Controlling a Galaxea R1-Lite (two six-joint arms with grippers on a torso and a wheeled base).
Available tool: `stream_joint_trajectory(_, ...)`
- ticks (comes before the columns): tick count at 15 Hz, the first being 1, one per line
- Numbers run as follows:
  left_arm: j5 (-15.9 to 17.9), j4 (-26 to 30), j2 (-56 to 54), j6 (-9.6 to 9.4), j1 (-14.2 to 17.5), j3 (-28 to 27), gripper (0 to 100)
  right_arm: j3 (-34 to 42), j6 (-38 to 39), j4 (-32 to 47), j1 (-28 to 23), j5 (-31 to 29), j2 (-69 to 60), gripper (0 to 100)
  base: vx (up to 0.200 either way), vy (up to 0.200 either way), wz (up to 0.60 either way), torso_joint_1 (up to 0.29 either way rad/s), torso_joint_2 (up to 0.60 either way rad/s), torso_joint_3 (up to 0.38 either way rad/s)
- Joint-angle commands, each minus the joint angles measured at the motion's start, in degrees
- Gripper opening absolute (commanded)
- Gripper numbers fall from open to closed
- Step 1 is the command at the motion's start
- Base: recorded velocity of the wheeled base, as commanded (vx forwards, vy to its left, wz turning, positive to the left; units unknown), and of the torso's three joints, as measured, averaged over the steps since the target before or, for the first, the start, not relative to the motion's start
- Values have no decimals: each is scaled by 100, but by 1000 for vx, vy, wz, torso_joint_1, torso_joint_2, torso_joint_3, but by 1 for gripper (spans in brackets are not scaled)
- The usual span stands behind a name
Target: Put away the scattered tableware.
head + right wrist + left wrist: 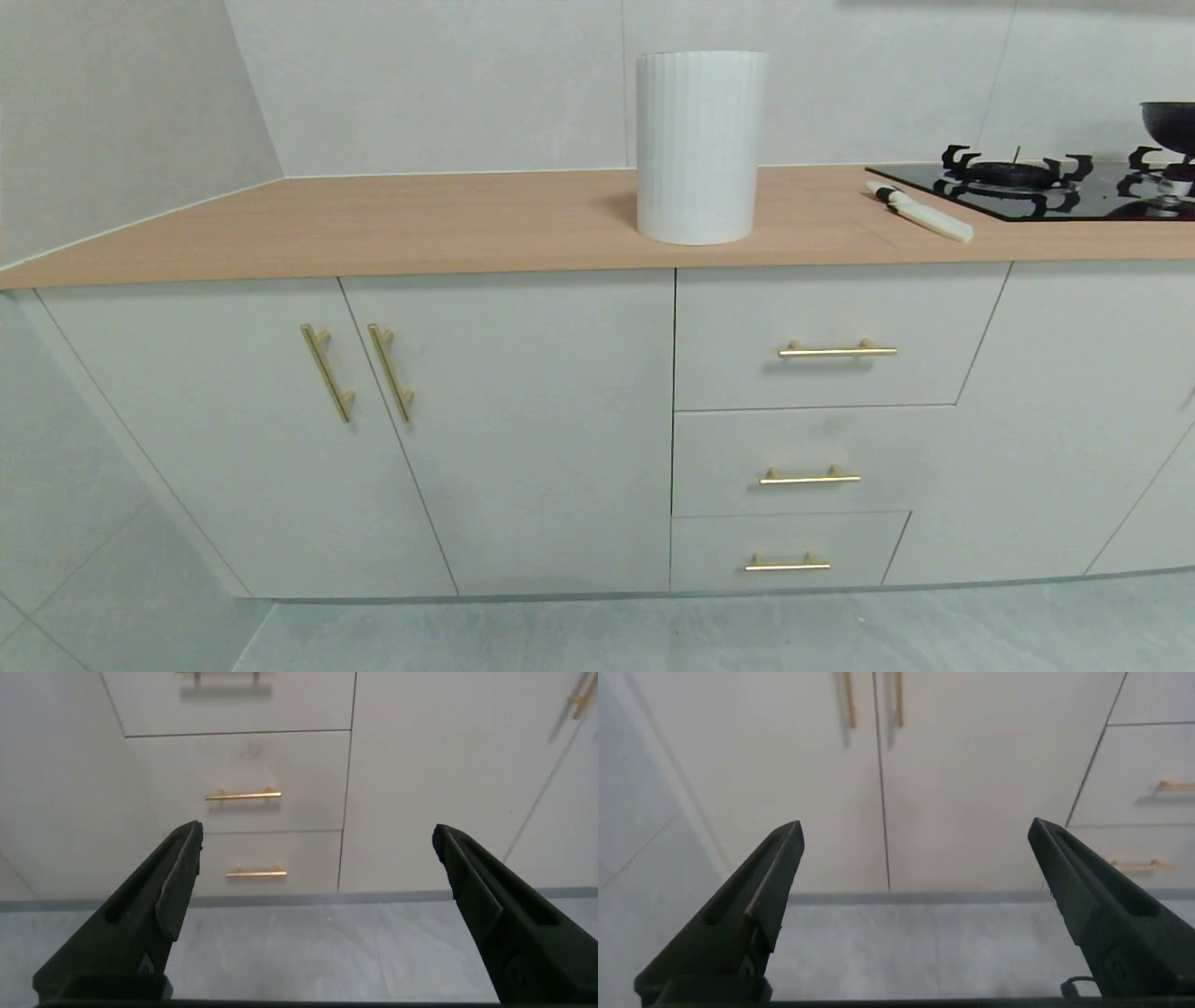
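Note:
A white ribbed cylindrical holder (696, 147) stands upright on the wooden countertop (420, 224). To its right a white-handled knife (920, 212) lies flat on the counter beside the hob. My left gripper (915, 835) is open, low down, facing the double cabinet doors (878, 765) and the floor, with nothing between its fingers. My right gripper (318, 835) is also open and holds nothing, low in front of the lower drawers (243, 793).
A black gas hob (1036, 187) with pan supports and a dark pot (1172, 126) sits at the counter's right end. Below are double doors with gold handles (359, 373) and three stacked drawers (822, 411). Grey tiled floor (653, 635) lies in front.

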State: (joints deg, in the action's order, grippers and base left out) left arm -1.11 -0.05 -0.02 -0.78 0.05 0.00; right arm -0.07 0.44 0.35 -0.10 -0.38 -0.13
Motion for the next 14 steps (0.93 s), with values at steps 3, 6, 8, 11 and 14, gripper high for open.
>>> stream_joint_trajectory(3,-3,-4,2,8,4,0,100,-1,0,0,1,-6,13,100,200,0,0,2,5,4)
stream_joint_trajectory(6,-3,-4,2,8,4,0,100,-1,9,0,1,-6,13,100,200,0,0,2,2,4)
stream_joint_trajectory(8,-3,-4,2,8,4,0,100,-1,9,0,1,-6,13,100,200,0,0,10,5,7)
stream_joint_trajectory(11,-3,-4,2,8,4,0,100,-1,9,0,1,3,13,100,200,0,0,1,1,4)
stream_joint_trajectory(14,-3,-4,2,-1,-5,0,100,-1,9,0,1,-6,13,100,200,0,0,2,2,2)
